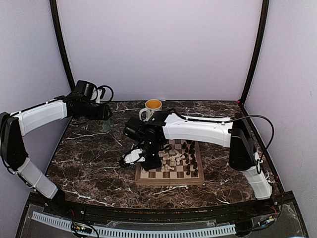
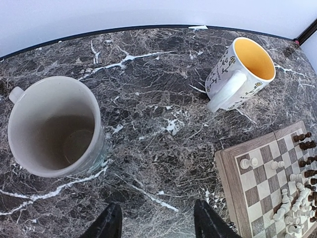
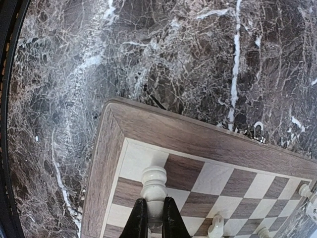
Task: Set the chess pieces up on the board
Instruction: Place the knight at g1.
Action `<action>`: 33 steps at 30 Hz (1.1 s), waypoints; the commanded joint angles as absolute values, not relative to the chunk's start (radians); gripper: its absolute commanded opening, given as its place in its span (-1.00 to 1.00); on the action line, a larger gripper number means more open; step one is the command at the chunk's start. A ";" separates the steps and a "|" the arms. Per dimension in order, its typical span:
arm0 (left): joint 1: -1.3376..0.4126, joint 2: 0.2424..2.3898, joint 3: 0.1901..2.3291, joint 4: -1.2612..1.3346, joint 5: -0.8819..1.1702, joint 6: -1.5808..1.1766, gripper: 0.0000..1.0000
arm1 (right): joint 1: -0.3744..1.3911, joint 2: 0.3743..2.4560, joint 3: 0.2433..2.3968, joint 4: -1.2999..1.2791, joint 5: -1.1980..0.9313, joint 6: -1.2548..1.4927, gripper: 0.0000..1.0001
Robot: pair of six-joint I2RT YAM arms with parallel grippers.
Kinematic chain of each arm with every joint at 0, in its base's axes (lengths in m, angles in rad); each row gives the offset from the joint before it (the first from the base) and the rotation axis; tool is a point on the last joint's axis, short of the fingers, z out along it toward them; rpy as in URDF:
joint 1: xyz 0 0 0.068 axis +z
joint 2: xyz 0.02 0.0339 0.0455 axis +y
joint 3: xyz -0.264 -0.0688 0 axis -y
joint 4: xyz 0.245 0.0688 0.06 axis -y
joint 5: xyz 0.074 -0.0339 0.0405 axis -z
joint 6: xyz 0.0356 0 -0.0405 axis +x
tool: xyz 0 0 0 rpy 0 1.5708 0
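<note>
Right fingers pinch a cream-white chess piece at a corner of the board. Left fingers stand wide above the worktop.

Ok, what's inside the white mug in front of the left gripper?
The white mug looks empty. Its bare inner wall and shadowed round bottom show, with nothing lying in it. The inner face of its near wall is hidden behind the rim in the left wrist view.

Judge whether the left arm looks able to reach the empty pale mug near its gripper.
Probably yes: the left gripper hangs open close to the pale mug, with only bare table between them; the yellow-lined mug stands well aside.
</note>
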State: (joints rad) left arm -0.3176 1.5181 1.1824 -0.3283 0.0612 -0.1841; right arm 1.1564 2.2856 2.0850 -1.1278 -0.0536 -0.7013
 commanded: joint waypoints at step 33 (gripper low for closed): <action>-0.308 1.501 1.175 -0.337 0.089 -0.168 0.03 | 1.168 2.370 2.131 -1.086 -0.095 -0.622 -0.69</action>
State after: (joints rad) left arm -0.3168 1.5181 1.1824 -0.3305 0.0719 -0.1772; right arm 1.1755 2.3451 2.1132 -1.0988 -0.1005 -0.6441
